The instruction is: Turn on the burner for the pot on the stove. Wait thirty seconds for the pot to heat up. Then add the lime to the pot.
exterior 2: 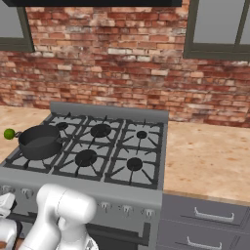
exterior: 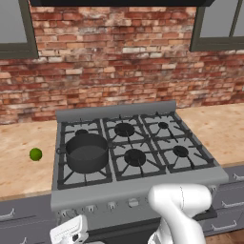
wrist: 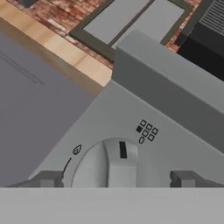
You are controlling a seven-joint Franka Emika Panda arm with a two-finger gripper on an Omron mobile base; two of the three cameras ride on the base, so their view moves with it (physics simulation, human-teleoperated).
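The pincer (wrist: 115, 178) stands wide, its two dark tips on either side of a round grey knob (wrist: 114, 165) on the stove's (exterior: 138, 187) front panel, gripping nothing yet. The knob's black marker points up toward a small grid of squares (presumably the diagram telling which burner it feeds), and a flame sign sits at its left. The pot (exterior: 86, 152) rests on the front left grate of the stove, over its burner, which it hides. The lime (exterior: 35, 154) lies on the wooden surface (exterior: 24, 167) left of the stove, well apart from the pot.

The chief risk, as I judge it, is turning the wrong knob: six alike sit in a row, and a neighbouring one would light a bare burner while the pot stays cold. Closing off-centre could also let the tips slip round the knob's smooth rim without rotating it.
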